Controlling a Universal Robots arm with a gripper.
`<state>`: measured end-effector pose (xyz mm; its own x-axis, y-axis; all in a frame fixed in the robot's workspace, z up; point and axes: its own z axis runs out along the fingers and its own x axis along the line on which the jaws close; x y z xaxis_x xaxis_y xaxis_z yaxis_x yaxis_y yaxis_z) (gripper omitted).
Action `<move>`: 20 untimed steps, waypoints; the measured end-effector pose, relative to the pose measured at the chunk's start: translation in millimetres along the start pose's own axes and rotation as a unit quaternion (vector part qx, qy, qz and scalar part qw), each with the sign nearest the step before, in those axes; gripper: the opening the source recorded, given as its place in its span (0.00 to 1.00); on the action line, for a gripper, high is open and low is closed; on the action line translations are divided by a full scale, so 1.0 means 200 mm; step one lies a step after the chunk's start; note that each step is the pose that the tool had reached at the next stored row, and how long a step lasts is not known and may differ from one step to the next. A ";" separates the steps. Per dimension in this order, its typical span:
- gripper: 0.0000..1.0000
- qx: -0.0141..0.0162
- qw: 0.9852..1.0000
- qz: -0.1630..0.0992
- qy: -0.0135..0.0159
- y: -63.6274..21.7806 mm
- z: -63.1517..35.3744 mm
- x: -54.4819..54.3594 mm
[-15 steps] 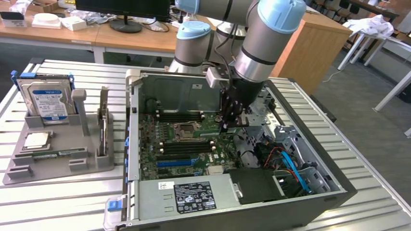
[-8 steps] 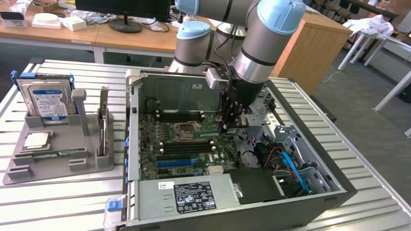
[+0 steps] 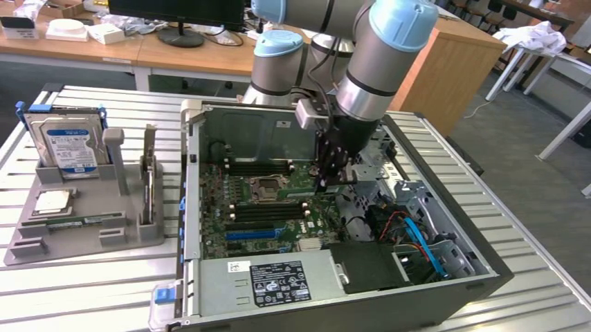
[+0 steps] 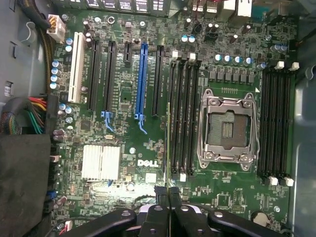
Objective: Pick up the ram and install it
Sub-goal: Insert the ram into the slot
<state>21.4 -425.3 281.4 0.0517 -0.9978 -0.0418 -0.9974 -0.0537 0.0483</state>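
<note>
Exterior view, from its left to its right. A grey holder (image 3: 19, 249) sits on the slatted table (image 3: 554, 304). It carries an upright hard drive (image 3: 66, 146) with a blue-white label at its far end. A square silver processor chip (image 3: 52, 202) lies flat nearer the camera.

Right of the holder stands the open computer case (image 3: 480, 270), side panel off, with the motherboard (image 3: 268, 207) exposed. The empty CPU socket (image 3: 268, 185) is mid-board, with black memory slots on its far and near sides. The power supply (image 3: 268, 280) lies at the near end of the case.

The arm (image 3: 378, 62) reaches down into the case from the far side. The gripper (image 3: 325, 185) is low over the board, just right of the socket.

Wrist view. The gripper (image 4: 169, 195) has its pincer drawn narrow, the two fingers nipped on the ram (image 4: 168, 143). The ram is seen edge-on as a thin green line running out from the fingertips. It lies parallel to a bank of four memory slots (image 4: 185, 113) and just beside that bank's outermost slot, on the side away from the CPU socket (image 4: 226, 129). Whether its lower edge touches the board cannot be told.
</note>
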 end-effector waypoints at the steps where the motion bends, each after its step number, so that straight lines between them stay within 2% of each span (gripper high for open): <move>1: 0.12 0.000 1.000 0.000 0.000 0.000 0.002 0.00; 20: 0.12 0.000 1.000 0.000 0.000 -0.001 0.029 0.00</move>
<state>21.4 -425.3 275.7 0.0517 -0.9978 -0.0418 -0.9974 -0.0537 0.0483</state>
